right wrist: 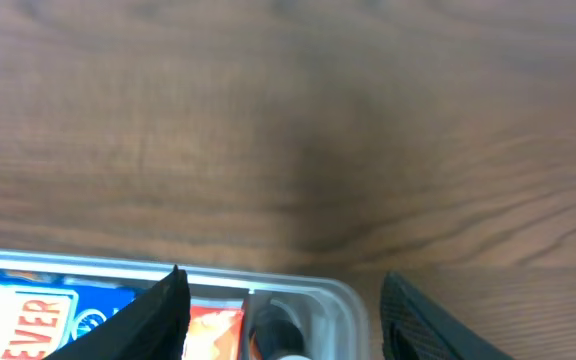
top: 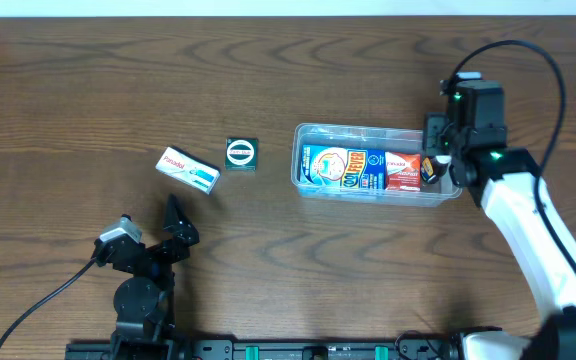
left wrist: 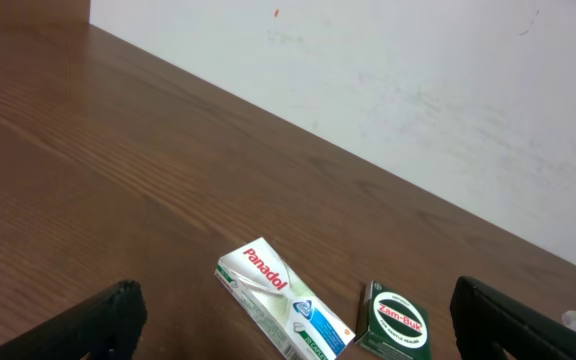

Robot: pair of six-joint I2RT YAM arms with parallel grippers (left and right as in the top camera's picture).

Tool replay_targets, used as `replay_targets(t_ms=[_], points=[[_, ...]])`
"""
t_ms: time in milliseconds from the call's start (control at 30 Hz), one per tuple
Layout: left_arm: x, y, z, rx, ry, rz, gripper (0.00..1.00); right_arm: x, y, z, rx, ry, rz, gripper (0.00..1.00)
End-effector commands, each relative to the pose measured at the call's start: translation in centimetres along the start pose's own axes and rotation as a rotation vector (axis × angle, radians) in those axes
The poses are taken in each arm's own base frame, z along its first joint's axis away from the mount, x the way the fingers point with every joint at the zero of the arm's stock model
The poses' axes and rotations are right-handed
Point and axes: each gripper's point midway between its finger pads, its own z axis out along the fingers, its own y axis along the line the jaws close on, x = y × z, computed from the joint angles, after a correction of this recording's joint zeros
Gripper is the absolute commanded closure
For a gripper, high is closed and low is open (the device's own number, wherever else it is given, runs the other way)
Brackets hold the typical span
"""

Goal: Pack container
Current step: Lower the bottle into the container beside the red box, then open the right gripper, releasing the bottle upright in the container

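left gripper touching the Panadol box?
Apart. The overhead view shows a strip of bare table between the left gripper and the Panadol box; the left wrist view shows the box ahead of the open fingers.

Lab bench: wood-grain table [top: 68,80]; plain white wall [left wrist: 418,90].

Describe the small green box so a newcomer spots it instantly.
Find the clear container right of middle on the table. Off its left end sits a small green box, square, with a white oval ring on top. Its neighbour further left, the Panadol box, is white and longer.
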Motion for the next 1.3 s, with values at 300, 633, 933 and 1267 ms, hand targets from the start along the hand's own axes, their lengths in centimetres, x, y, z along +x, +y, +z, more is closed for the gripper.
replay_targets(t_ms=[300,633,933,1267], points=[[1.2,0.9,0.2,-0.031,0.02,0.023,0.02,-1.4,1.5,-9.5,-0.165,-0.108,0.003,0.45],[1.2,0.9,0.2,-0.031,0.02,0.023,0.02,5.8,2.4,-12.0,-0.251,0.156,0.001,0.96],[1.2,0.9,0.2,-0.031,0.02,0.023,0.02,10.5,3.5,-10.7,-0.293,0.412,0.043,0.99],[1.2,0.9,0.2,-0.031,0.02,0.023,0.02,13.7,3.5,-9.1,-0.267,0.6,0.046,0.99]])
